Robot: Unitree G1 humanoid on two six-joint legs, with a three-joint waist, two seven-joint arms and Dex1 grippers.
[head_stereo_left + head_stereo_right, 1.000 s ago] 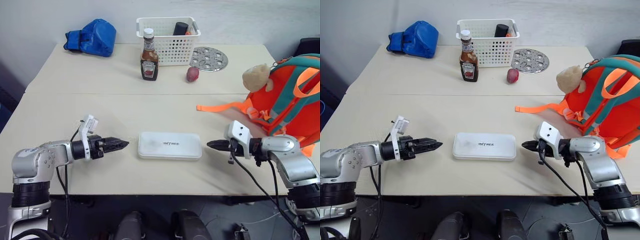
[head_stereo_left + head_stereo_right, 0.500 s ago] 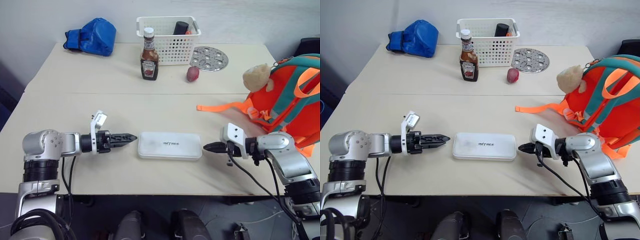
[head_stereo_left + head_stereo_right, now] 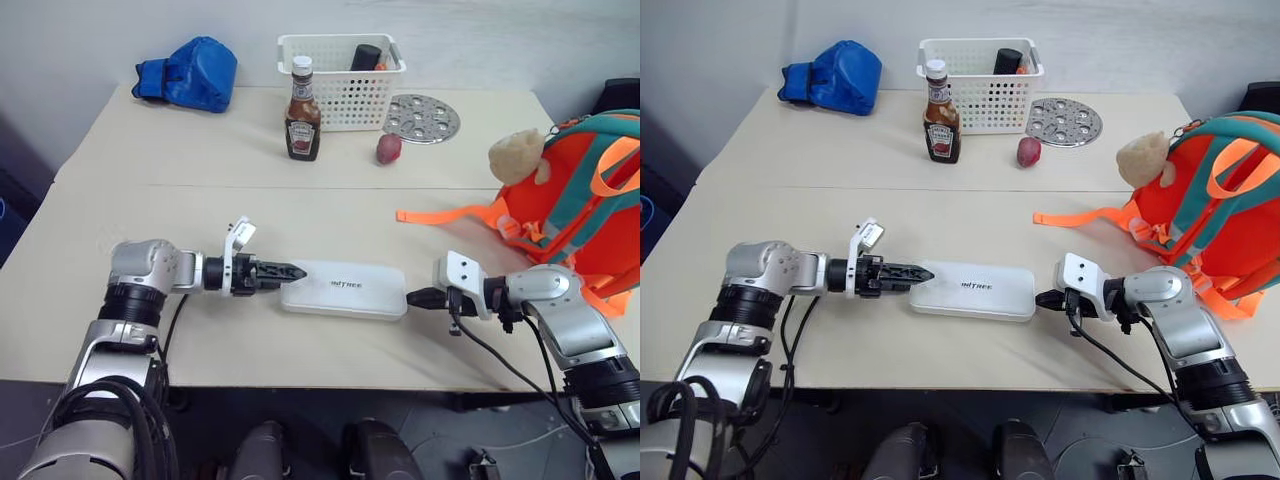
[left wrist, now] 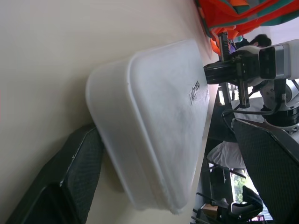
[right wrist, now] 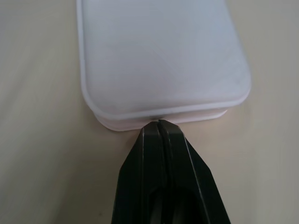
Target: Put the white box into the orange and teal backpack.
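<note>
Now the white box (image 3: 344, 288) lies flat on the table (image 3: 180, 160); left gripper (image 3: 286, 272), jaws spread, straddles one end; right gripper (image 3: 415, 297), jaws closed, touches the other.

A ketchup bottle (image 3: 301, 122) stands before a white basket (image 3: 340, 75), beside a blue boxing glove.

White box (image 3: 344, 290), dark lettering; orange backpack (image 3: 572, 205), teal straps.
</note>
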